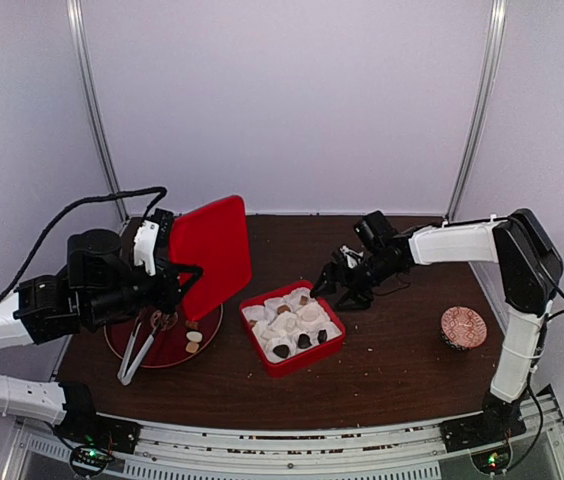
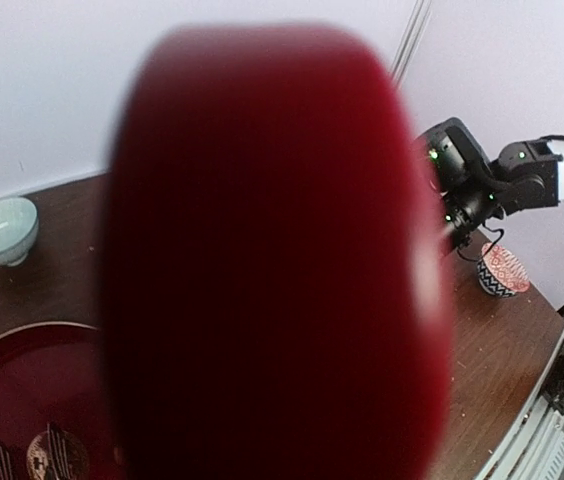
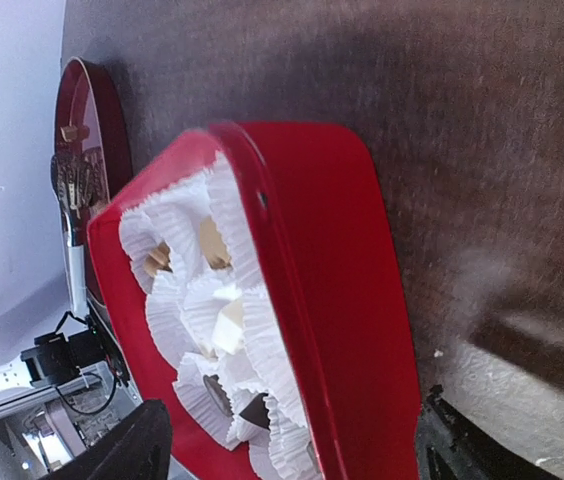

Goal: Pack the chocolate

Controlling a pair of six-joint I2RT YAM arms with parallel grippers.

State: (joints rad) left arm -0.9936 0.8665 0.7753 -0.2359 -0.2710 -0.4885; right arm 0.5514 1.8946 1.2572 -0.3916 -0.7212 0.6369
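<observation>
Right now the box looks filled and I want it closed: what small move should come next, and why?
Probably carry the red lid, gripped tilted by the left end effector, rightward over the red box. The chocolate already sits in paper cups inside, the box is uncovered, and the right end effector stands open at its far rim, holding nothing.

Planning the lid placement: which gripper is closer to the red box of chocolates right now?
Right. The right gripper hangs open beyond the far right corner of the red box; the left gripper is off to its left, over the round tray, holding the red lid.
</observation>
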